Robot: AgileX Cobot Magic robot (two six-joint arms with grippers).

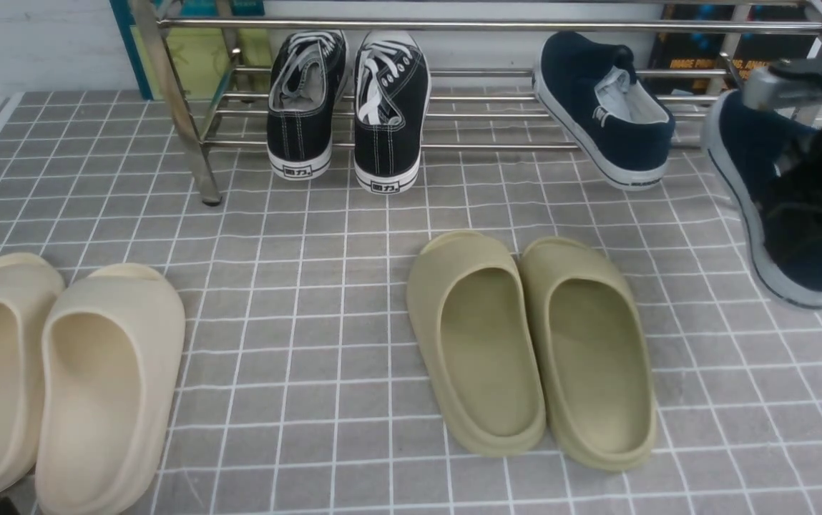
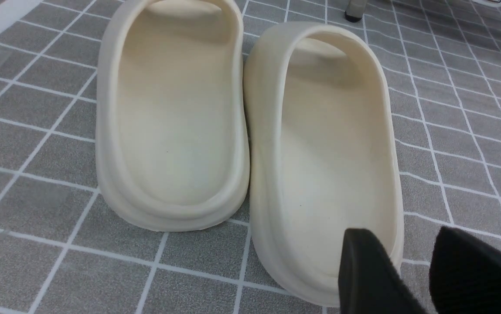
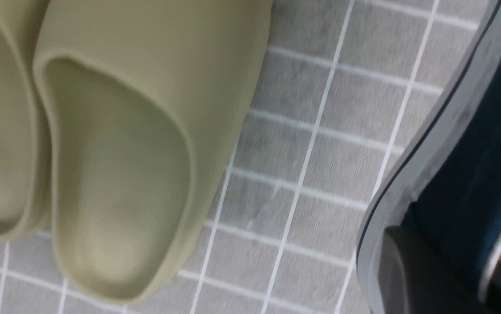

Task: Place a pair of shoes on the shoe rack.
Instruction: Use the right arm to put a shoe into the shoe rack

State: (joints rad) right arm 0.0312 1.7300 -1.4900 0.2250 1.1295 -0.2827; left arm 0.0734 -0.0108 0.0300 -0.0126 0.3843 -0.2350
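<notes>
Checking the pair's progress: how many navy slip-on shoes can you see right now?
2. One navy shoe rests tilted on the shoe rack's lower bars, right of the black sneakers. The other navy shoe hangs in the right gripper, off the floor, near the rack's right end.

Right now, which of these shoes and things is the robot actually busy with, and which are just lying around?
Part of the job:
shoe rack
navy shoe, on it
second navy shoe, lifted at the right

Just lying about:
black lace-up sneakers, also on the rack
olive slides
cream slides
</notes>
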